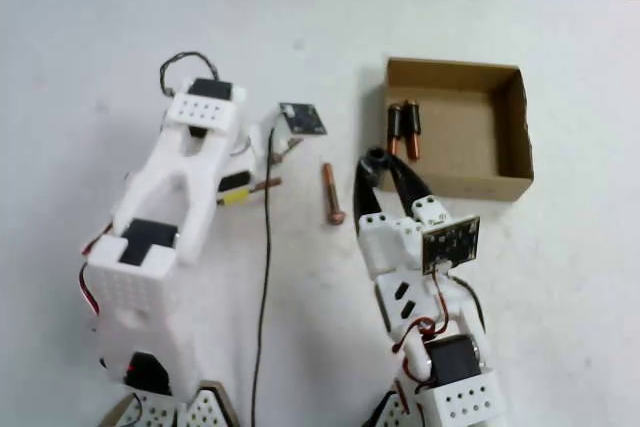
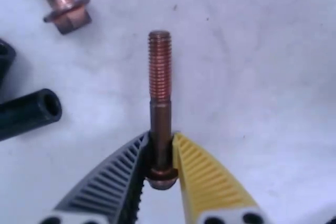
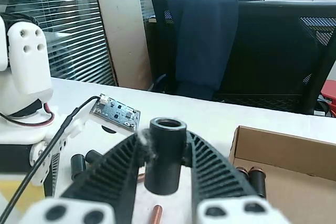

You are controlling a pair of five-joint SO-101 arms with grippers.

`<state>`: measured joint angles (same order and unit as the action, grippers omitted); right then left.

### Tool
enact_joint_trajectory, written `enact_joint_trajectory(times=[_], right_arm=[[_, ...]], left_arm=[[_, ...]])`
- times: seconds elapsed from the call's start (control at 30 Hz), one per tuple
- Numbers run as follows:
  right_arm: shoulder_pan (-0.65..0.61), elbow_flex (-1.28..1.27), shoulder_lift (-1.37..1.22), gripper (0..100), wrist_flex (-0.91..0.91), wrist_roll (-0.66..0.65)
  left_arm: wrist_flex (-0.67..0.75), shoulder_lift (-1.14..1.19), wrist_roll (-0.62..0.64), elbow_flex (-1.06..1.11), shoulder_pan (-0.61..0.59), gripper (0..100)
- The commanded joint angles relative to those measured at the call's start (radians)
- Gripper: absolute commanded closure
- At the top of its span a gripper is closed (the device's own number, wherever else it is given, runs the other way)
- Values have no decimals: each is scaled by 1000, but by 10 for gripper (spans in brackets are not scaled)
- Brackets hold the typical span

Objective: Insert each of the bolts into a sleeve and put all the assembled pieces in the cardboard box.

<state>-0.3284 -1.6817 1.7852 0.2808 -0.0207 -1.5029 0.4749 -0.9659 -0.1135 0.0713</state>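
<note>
White tabletop, dark office chair [image 3: 210, 40] behind it. Cardboard box [image 1: 470, 185] sits on the far side and has two assembled pieces [image 1: 403, 130] lying by its left wall.

Right gripper [image 3: 165, 142] is just beside the box's near corner. Its black fingers are clamped on an upright sleeve [image 3: 164, 169] with the bore open at the top. Left gripper [image 2: 161, 139] is well apart from the box, its grey and yellow fingers pinching a bolt [image 2: 159, 77] at the head end, threaded tip free and pointing out. A loose bolt [image 1: 333, 194] lies on the table between the held bolt and the box.

Step in hand, as I judge it: mating the bolt and sleeve. To do it well:
- Bring the bolt and bore onto one line first, since the bolt looks near level and the sleeve is upright.
- Lead with the threaded tip and feed slowly.
- Keep both grips firm so neither part twists.
</note>
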Motion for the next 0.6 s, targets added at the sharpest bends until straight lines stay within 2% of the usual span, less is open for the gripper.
enact_joint_trajectory(times=[0.0,0.17,0.37,0.57], right_arm=[[13,-9,15,981,2,-14],[13,-9,15,981,2,-14],[13,-9,15,981,2,-14],[36,-9,15,981,2,-14]], left_arm=[[-20,-41,-18,-48,-10,920],[-60,-41,-146,-49,-21,920],[-64,-41,-147,-49,-22,917],[-64,-41,-146,-49,-22,797]])
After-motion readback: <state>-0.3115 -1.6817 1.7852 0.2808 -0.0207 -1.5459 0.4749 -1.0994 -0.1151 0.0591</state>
